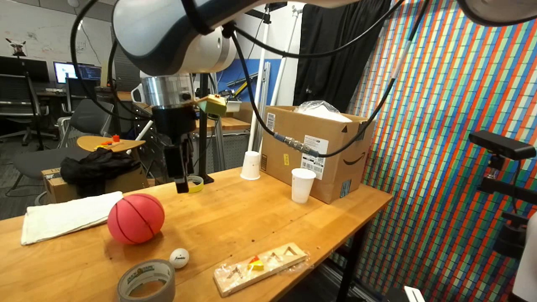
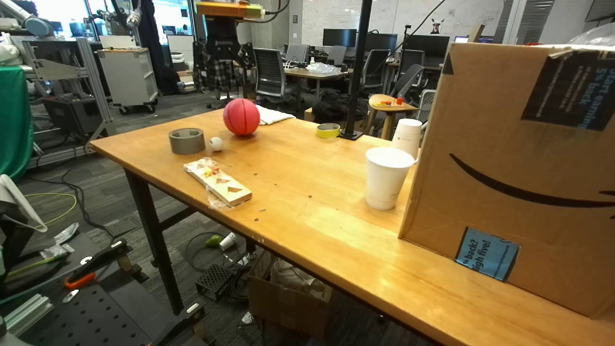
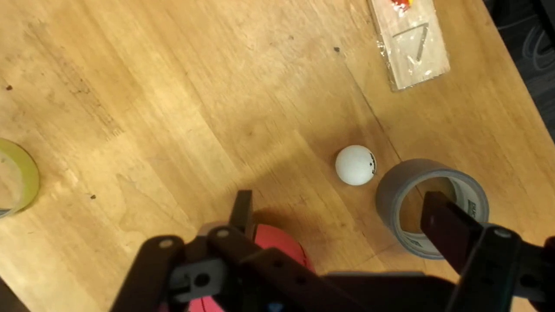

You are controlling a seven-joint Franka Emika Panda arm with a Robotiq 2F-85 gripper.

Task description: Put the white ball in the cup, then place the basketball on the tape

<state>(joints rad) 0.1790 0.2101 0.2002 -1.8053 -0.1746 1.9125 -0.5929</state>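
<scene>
The white ball (image 1: 179, 258) rests on the table beside the grey tape roll (image 1: 169, 282) in both exterior views. In the wrist view the white ball (image 3: 355, 165) lies beyond the gap between the fingertips, close to the tape roll (image 3: 387, 195). The reddish basketball (image 1: 136, 219) sits on the table near them; in the wrist view it is partly hidden behind the left finger (image 3: 279, 242). An upright white cup (image 1: 303, 186) stands before the cardboard box; it also shows in an exterior view (image 2: 387, 178). My gripper (image 3: 338, 201) is open and empty, raised above the table.
An upside-down white cup (image 1: 251, 165) stands near the cardboard box (image 1: 289, 138). A yellow tape roll (image 2: 328, 130) lies by a black post (image 2: 358, 72). A wrapped wooden shape board (image 1: 260, 268) lies near the table edge. A white cloth (image 1: 67, 216) lies behind the basketball.
</scene>
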